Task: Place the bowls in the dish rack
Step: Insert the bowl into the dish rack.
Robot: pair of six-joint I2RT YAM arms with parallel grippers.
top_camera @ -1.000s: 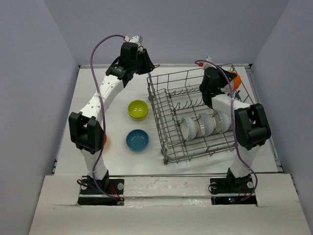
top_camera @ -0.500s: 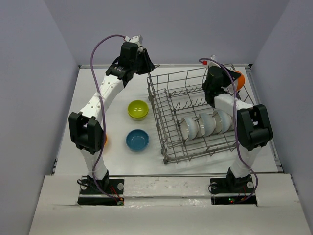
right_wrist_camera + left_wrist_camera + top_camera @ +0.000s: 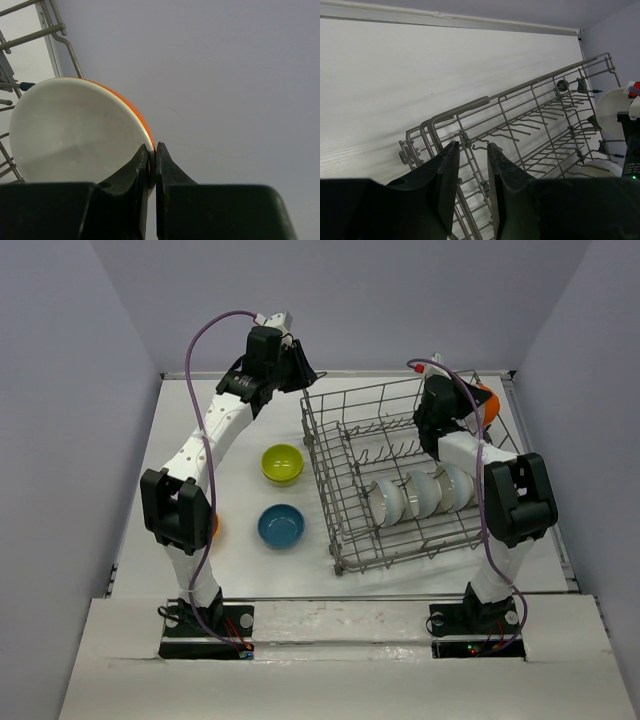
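The right gripper [image 3: 152, 165] pinches the rim of the orange bowl [image 3: 75, 130] above the dish rack [image 3: 345, 540], at its far right corner; the left gripper [image 3: 472, 170] has its jaws apart.

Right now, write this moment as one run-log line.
right gripper: shut on orange bowl, at far edge of dish rack | left gripper: open, by rack corner

The grey wire dish rack [image 3: 400, 455] sits askew at the right. Several white bowls [image 3: 420, 492] stand on edge in a row between its tines. A lime bowl [image 3: 282, 463] and a blue bowl [image 3: 281, 526] rest upright just left of it. An orange bowl [image 3: 75, 130], white inside, hangs over the rack's far right corner, its rim pinched in the right gripper [image 3: 152, 150].
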